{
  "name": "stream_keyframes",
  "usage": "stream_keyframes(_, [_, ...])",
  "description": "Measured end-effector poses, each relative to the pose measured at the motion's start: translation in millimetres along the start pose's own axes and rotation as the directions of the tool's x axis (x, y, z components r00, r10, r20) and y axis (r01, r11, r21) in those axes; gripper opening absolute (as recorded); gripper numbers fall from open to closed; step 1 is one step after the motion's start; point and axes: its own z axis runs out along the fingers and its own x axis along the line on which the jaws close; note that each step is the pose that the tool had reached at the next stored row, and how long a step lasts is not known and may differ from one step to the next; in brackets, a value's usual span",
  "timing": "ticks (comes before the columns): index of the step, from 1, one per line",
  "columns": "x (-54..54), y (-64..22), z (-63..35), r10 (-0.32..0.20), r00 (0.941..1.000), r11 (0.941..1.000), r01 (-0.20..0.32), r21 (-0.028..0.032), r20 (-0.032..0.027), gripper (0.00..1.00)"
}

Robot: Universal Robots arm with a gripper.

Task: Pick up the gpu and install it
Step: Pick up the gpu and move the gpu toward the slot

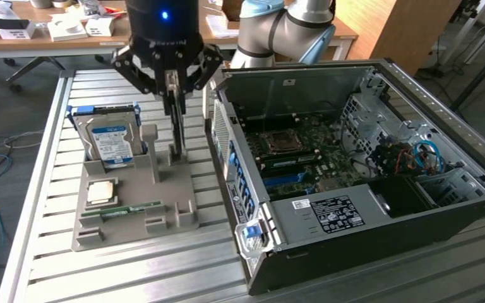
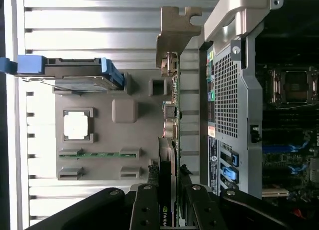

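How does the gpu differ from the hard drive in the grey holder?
The gpu is a very slim card; the hard drive is a thick block with a blue-white label. The gripper is closed on the gpu; the hard drive sits ungripped in the grey holder. Both stand upright on edge.
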Motion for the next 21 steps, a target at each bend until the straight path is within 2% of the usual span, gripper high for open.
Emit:
stream_keyframes(9, [-0.7, 1.5, -25.9, 0.000, 1.0000, 1.0000, 0.000, 0.0001, -0.0001, 0.26])
stream_keyframes(12, [-0.8, 1.8, -31.7, 0.000, 1.0000, 1.0000, 0.000, 0.0000, 0.0000, 0.26])
stream_keyframes(21, [-1.1, 2.3, -40.6, 0.000, 1.0000, 1.0000, 0.000, 0.0000, 0.0001, 0.26])
